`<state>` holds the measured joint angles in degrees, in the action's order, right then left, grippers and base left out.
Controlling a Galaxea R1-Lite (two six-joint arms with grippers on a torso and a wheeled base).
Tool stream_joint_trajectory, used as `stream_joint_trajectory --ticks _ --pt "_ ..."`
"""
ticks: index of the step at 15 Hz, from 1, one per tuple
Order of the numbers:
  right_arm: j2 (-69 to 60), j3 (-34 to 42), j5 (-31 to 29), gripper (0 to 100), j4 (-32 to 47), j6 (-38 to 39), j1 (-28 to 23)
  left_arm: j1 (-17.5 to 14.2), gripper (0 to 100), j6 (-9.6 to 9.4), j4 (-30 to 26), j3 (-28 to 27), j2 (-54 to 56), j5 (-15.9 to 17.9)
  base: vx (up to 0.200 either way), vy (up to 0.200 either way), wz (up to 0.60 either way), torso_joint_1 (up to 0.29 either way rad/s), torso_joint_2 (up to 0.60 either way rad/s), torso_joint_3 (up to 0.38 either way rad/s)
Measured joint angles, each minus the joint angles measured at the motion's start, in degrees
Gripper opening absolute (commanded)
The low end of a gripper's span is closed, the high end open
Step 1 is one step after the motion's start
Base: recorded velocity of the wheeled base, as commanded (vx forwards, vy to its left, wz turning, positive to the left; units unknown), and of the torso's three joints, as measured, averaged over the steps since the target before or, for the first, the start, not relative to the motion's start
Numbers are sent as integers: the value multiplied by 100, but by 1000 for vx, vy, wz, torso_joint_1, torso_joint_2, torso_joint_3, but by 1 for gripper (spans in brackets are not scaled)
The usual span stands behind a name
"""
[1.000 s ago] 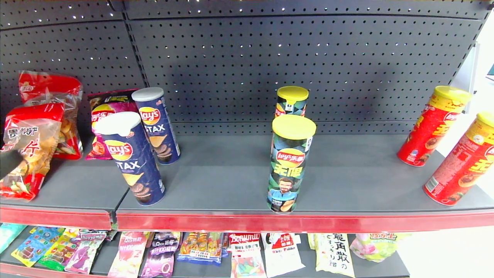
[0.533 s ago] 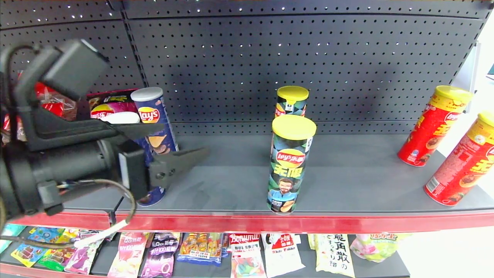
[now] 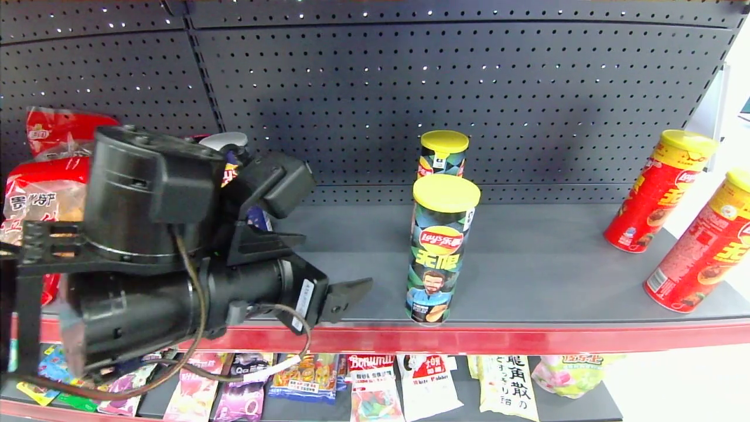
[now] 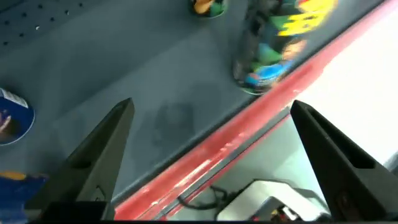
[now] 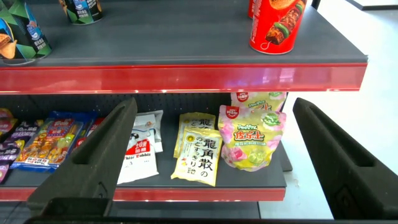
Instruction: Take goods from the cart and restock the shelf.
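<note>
Left wrist view — L gripper (image 4: 211, 104) wide open, empty.

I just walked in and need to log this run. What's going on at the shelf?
A robot is restocking a store shelf, but right now neither hand carries anything. Its left hand is open and empty, held over the front of the upper shelf, between the blue can and the green can with the yellow lid. Its right hand is open too, lower down, facing the snack bags on the level below. Red cans stand at the right end.
</note>
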<state>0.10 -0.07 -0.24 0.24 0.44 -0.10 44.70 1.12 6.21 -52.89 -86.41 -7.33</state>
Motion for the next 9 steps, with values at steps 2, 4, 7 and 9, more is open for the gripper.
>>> stream_joint_trajectory --ticks 2,4,7,9 --pt "0 -2 -2 100 0 0 0 -46 100 7 -119 -190 -330 -354 0 0 0 0 0 0" --pt "0 -2 -2 100 2 0 0 -122 100 35 -542 -302 -527 -466 0 0 0 0 0 0" --pt "0 -2 -2 100 2 0 0 -157 100 473 -556 -385 -783 -485 0 0 0 0 0 0" --pt "0 -2 -2 100 2 0 0 -165 100 746 -556 -503 -1045 -492 0 0 0 0 0 0"
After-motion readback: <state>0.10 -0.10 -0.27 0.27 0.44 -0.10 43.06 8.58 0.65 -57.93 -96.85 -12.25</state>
